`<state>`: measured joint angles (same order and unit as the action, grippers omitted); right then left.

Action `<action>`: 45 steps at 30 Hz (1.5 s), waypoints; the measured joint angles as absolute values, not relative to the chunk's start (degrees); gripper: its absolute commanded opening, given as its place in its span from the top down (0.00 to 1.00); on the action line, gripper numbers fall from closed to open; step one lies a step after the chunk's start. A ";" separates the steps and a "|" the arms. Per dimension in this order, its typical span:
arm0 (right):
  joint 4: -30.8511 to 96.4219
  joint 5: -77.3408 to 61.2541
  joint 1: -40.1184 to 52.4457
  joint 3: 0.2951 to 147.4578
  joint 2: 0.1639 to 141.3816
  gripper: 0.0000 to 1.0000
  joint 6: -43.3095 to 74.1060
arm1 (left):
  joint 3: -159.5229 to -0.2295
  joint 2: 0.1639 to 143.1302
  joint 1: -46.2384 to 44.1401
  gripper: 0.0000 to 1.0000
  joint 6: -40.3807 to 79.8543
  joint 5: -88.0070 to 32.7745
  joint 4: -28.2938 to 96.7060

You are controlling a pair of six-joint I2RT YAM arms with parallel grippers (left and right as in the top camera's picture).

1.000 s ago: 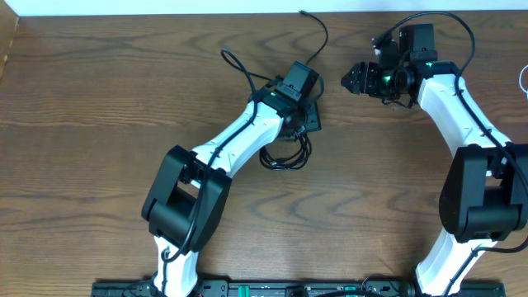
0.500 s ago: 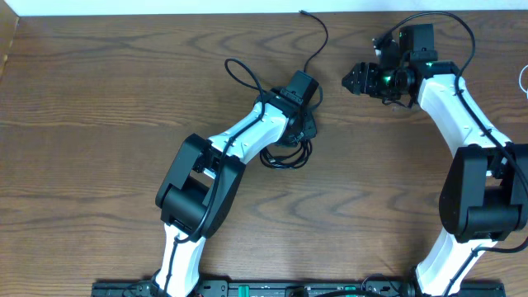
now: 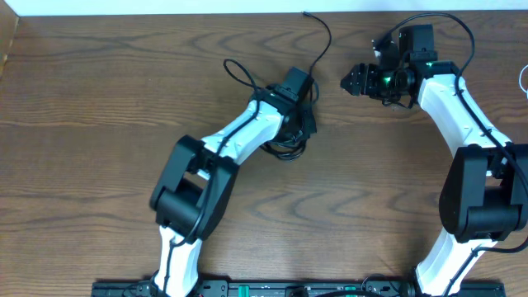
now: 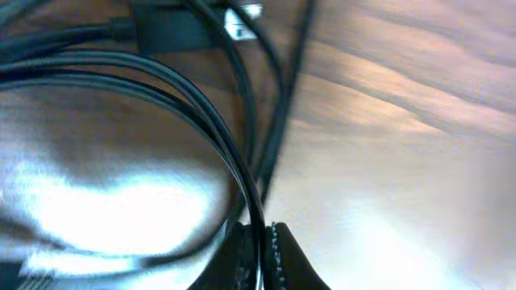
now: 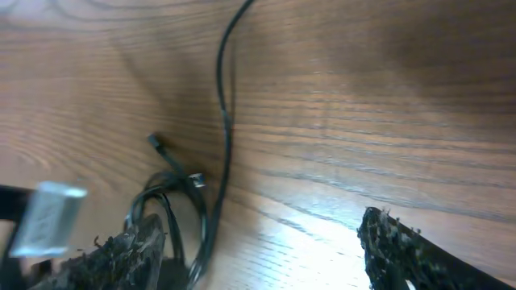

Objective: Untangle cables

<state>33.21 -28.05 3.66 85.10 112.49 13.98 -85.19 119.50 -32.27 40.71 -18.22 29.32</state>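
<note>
my left claw [image 4: 260,250] pinches the thin black rubbery cables [image 3: 289,150] mid-frame to tug a loop free | my right claw [image 5: 262,242] gapes upper right, ready for a strand

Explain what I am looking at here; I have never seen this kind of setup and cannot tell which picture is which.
This is a robot with two white-and-black arms, a left arm and a right arm, at a wooden table. The overhead picture looks straight down on both. The other two pictures come from small cameras on the wrists, so each shows its own arm's tool up close. On the table lies a bundle of thin black cables, with one strand trailing toward the far edge. The left tool is down on the bundle, its fingers closed on black strands. The right tool sits off to the side of the bundle, open and holding nothing.
</note>
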 measured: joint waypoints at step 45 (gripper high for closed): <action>36.47 -26.74 20.29 85.10 113.93 0.47 30.11 | -85.08 99.09 -19.75 0.93 37.04 -28.45 28.05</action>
